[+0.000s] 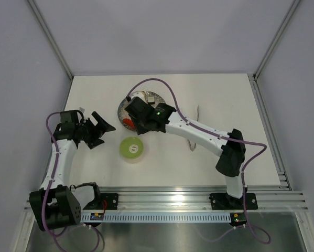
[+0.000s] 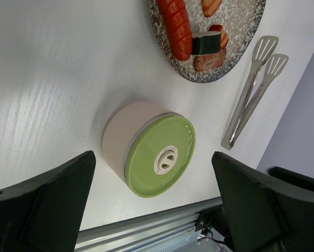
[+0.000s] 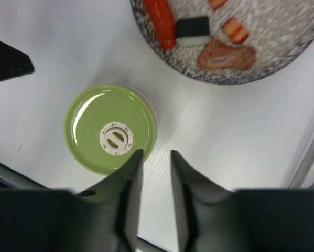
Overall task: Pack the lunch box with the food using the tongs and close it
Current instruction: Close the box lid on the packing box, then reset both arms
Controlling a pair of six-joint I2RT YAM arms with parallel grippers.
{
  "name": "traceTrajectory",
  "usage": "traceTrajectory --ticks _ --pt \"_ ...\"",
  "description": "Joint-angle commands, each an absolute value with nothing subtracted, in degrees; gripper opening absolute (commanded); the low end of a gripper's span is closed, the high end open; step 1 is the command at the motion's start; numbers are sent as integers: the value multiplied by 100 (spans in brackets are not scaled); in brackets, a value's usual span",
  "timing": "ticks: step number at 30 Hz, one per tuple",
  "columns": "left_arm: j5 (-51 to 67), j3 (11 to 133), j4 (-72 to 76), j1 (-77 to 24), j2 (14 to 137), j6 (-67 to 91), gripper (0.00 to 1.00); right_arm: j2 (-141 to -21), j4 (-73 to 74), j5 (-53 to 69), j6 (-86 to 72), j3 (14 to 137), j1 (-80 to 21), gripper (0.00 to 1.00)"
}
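The white, faintly wood-grained tabletop (image 1: 209, 100) carries three things. A speckled grey plate (image 2: 240, 21) sits left of middle, toward the far edge. The lunch box (image 2: 146, 147) stands upright just nearer than the plate, apart from it, with its green lid (image 2: 159, 157) on. The tongs (image 2: 251, 89) lie flat right of the plate, joined end toward the near edge.

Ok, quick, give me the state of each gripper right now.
Left gripper: wide open, holding nothing.
Right gripper: jaws only slightly apart, nothing between them.
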State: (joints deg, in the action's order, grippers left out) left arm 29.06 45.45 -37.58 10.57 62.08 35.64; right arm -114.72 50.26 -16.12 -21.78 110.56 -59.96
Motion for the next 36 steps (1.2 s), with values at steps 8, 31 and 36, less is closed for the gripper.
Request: traceTrajectory --ticks 8,31,36 --pt "1934 5449 -4324 1099 5617 2883 99 -8723 5080 -2566 -2619 9511 -5169 78" --pt "-411 5967 -5106 309 5273 2259 99 -6917 4791 -1330 -2988 6812 -3086 92" --pt "-1904 6493 -5457 -825 5711 2592 99 -6847 4544 -151 -3076 6697 -1936 97"
